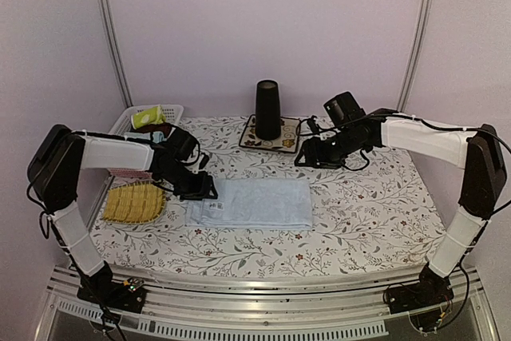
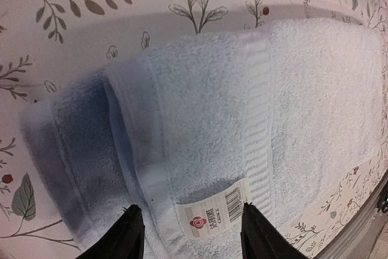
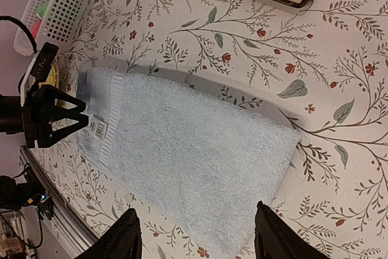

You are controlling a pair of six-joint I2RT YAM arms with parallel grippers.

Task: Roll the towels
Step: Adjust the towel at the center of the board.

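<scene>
The light blue towel (image 1: 254,204) is lying flat on the flowered worktop (image 1: 375,213), in front of both my arms, and its long axis is running from left to right in the top view. My left jaws are standing spread at its left short end, where the printed label (image 2: 212,213) is lying between my two fingers (image 2: 130,238). They are pinching nothing, and I cannot tell whether the tips are touching the cloth. At this end the cloth is showing a doubled layer with the hem on top. I am judging that the roll should be starting here and travelling along the long axis to the right, so my left arm is the nearer one. My right jaws are also spread and holding nothing. They are hanging above the worktop behind the towel's right end, close to the flowered mat (image 1: 281,140), and looking down along the whole towel. As for containers, the white plastic basket (image 1: 177,111) at the back left is holding the yellow-green towel (image 1: 150,116), far from both jaws. The yellow straw tray (image 1: 134,202) is lying just beside the blue towel's left end, under my left arm. A tall dark cup (image 1: 267,108) is standing on the mat, and what is inside it I cannot see.
</scene>
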